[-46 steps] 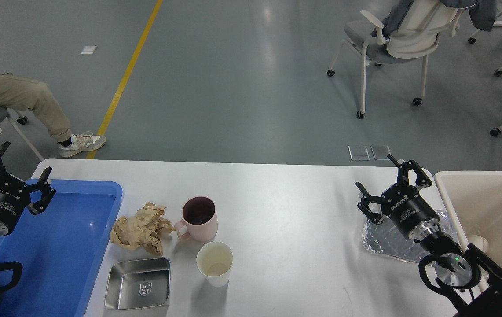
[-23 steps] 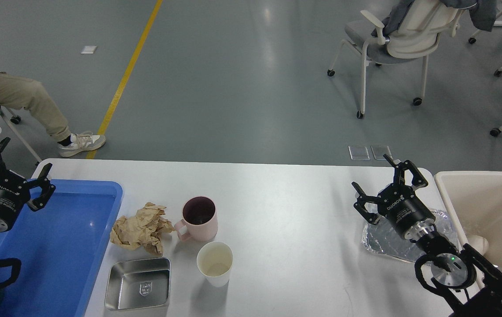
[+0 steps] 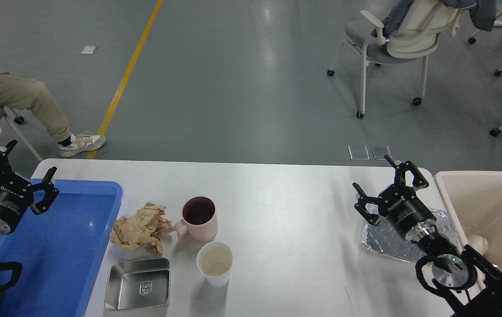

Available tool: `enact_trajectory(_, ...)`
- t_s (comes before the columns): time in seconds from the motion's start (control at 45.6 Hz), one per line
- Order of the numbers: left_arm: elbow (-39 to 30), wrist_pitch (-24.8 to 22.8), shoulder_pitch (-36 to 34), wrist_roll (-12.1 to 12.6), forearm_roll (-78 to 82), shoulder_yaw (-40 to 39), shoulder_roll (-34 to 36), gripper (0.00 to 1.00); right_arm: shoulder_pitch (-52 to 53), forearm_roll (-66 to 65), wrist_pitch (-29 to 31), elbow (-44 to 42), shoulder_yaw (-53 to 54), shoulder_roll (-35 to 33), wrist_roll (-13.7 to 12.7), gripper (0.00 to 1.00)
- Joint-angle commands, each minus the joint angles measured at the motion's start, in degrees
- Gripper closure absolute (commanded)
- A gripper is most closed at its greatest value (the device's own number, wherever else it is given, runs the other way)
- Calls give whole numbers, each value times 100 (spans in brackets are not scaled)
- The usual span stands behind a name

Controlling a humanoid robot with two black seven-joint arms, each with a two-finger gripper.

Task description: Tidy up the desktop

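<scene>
- The right gripper (image 3: 378, 182) sits at the right of the frame, its two fingers spread wide apart and holding nothing, raised over the right part of the desktop (image 3: 286, 211).
- Just below and behind that gripper lies a crumpled sheet of foil (image 3: 385, 242), partly hidden by the arm's wrist.
- Further right, at the frame's edge, stands the cream bin (image 3: 488, 207), beside the desktop's right end.
- The left gripper (image 3: 15, 169) is at the left edge of the frame, fingers likewise spread and empty, hanging over the far left corner of the blue tray (image 3: 70, 246).
- The blue tray fills the lower left of the frame and rests on the desktop's left end.
- Just right of the tray lies a wad of crumpled brown paper (image 3: 141, 229), touching or nearly touching the handle of a pink mug (image 3: 199, 219) that stands upright.
- Below the mug stands a white paper cup (image 3: 214, 263), upright, near it.
- Left of the cup, at the lower edge, sits a shallow metal dish (image 3: 138, 284).
- The desktop spans the lower half of the frame, white and glossy.
</scene>
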Motion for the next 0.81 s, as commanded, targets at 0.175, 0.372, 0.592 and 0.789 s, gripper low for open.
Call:
enact_trajectory(0.175, -1040, 498, 607, 13, 838, 224, 573, 3, -8, 0, 10, 0, -24, 41, 0, 0)
enact_trajectory(0.372, -1708, 736, 1292, 180, 1190, 224, 1153, 3, 0, 0, 10, 17, 3, 59, 0, 0)
enact_trajectory(0.592, -2218, 744, 2180, 180, 1761, 154, 1822, 3, 0, 0, 18, 26, 3, 103, 0, 0)
enact_trajectory(0.789, -2394, 780, 3007, 180, 2324, -268, 2357, 3, 0, 0, 18, 26, 11, 85, 17, 0)
